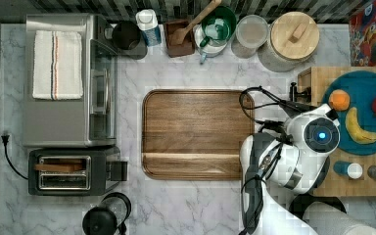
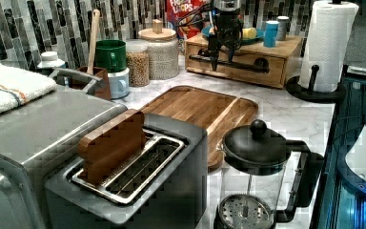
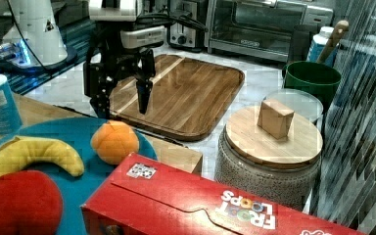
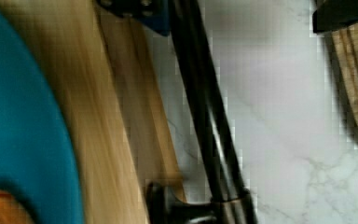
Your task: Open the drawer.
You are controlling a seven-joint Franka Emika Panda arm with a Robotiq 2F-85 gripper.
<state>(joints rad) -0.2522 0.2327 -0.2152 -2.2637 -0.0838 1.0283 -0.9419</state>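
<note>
Gripper (image 2: 221, 59) fingers spread, straddling the black bar handle (image 2: 240, 64) of the drawer (image 2: 262, 71) — bar's long axis crosses the gap — drawer still closed.

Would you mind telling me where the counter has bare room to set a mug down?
The brown tray is bare. Marble is free between it and the toaster oven, and ahead of the French press. The back row around the green mug is crowded, as is the blue plate.

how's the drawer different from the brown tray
The drawer is pale bamboo; the tray is darker brown. The drawer carries a long black bar handle; the tray has none. The drawer sits in a box under a blue plate; the tray lies flat on the marble. Both are wooden.
</note>
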